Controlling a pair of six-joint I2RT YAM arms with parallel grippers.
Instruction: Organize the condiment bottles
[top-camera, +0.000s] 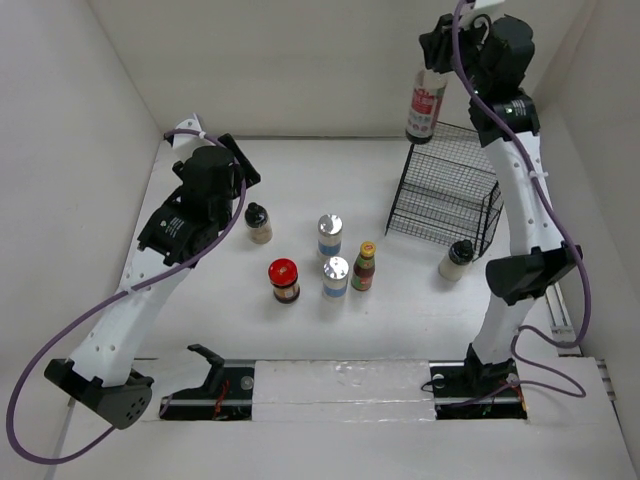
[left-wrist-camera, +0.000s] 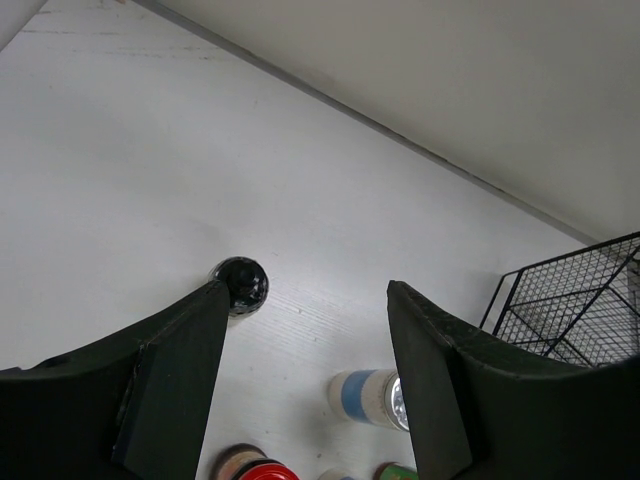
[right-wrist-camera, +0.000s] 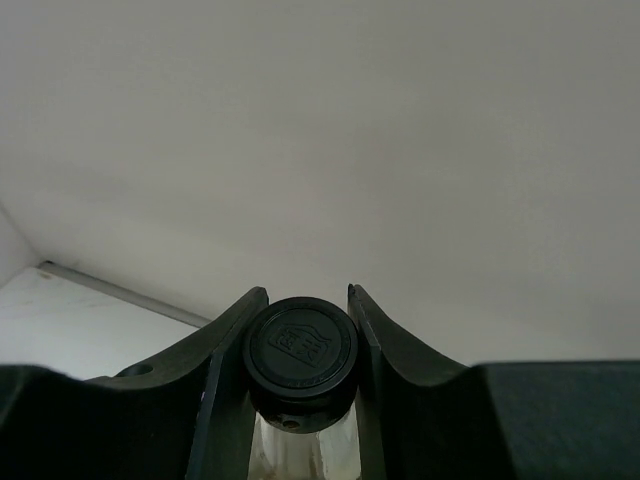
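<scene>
My right gripper (top-camera: 436, 62) is shut on the black cap (right-wrist-camera: 300, 347) of the tall clear bottle (top-camera: 425, 105) and holds it upright above the back left corner of the black wire rack (top-camera: 447, 190). My left gripper (left-wrist-camera: 305, 300) is open and empty, above the table near a pale dark-capped bottle (top-camera: 259, 223) whose cap (left-wrist-camera: 240, 284) shows by its left finger. Two silver-lidded blue-labelled jars (top-camera: 330, 235) (top-camera: 335, 276), a red-lidded dark jar (top-camera: 284, 280) and a small red sauce bottle (top-camera: 364, 266) stand mid-table. Another pale dark-capped bottle (top-camera: 456, 260) stands in front of the rack.
White walls close in the table on the left, back and right. The rack also shows at the right edge of the left wrist view (left-wrist-camera: 575, 305). A whitish panel lies along the near edge between the arm bases.
</scene>
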